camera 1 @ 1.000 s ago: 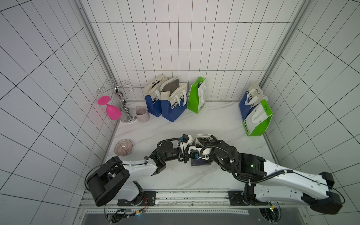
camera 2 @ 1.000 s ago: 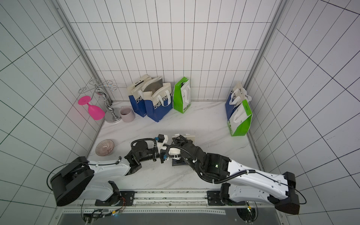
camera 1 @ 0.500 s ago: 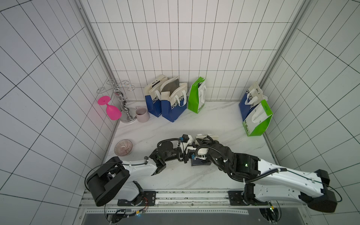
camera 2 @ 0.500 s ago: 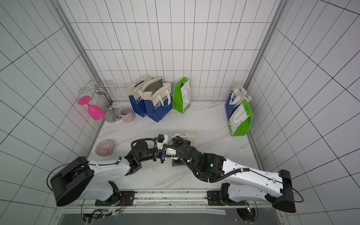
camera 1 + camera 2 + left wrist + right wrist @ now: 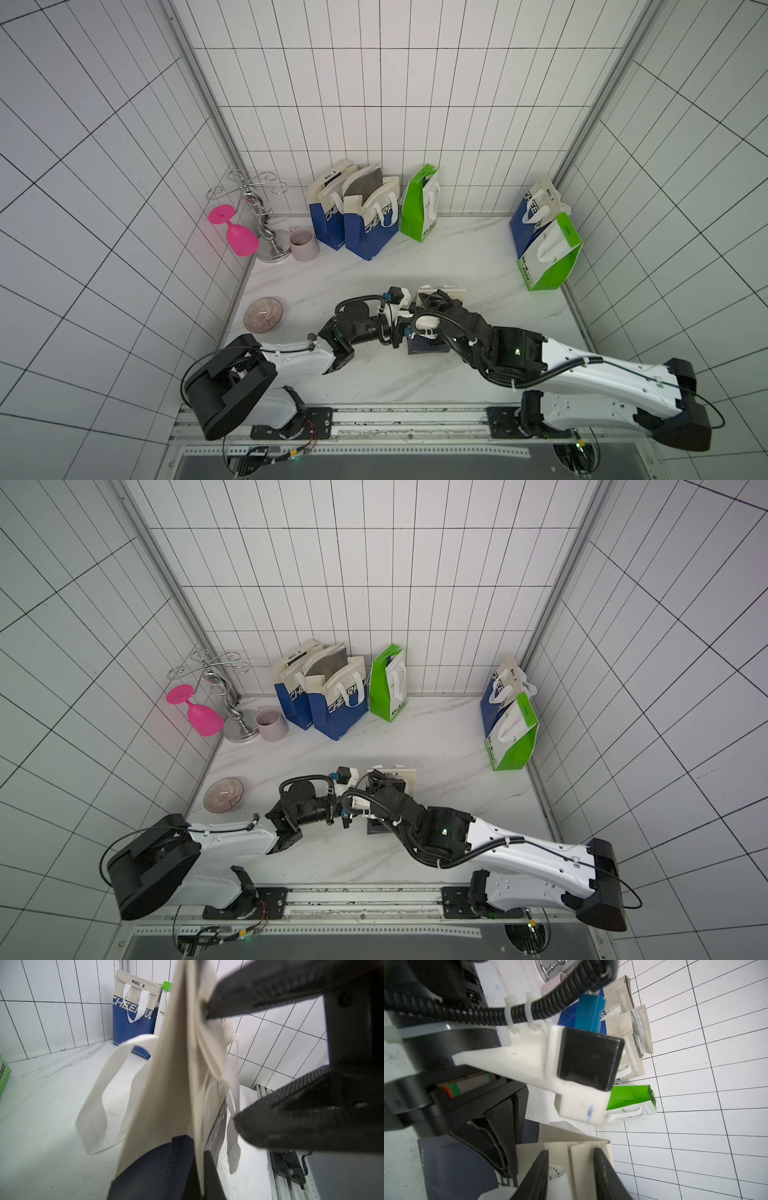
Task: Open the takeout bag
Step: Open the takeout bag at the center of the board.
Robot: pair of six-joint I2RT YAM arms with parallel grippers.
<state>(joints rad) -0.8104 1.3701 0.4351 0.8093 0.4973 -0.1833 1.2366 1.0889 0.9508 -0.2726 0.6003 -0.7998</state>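
The takeout bag point(image 5: 443, 291), cream on top and navy below, stands at the table's middle between my two arms in both top views point(image 5: 395, 773). My left gripper point(image 5: 406, 328) is shut on one cream wall of the bag point(image 5: 172, 1084), near its side edge. My right gripper point(image 5: 432, 301) reaches in from above and is open. In the right wrist view its black fingers point(image 5: 537, 1172) stand on either side of a cream panel at the bag's rim point(image 5: 581, 1163). One white handle point(image 5: 97, 1105) hangs loose.
Blue-and-cream bags point(image 5: 365, 220) and a green bag point(image 5: 417, 208) line the back wall. Two more bags point(image 5: 548, 249) stand at the right wall. A pink glass point(image 5: 239, 237), metal rack point(image 5: 262, 216), mug point(image 5: 303, 243) and bowl point(image 5: 263, 315) sit at the left.
My right arm has shifted a little to the left over the bag's top, and its jaws have widened slightly. The left arm holds still.
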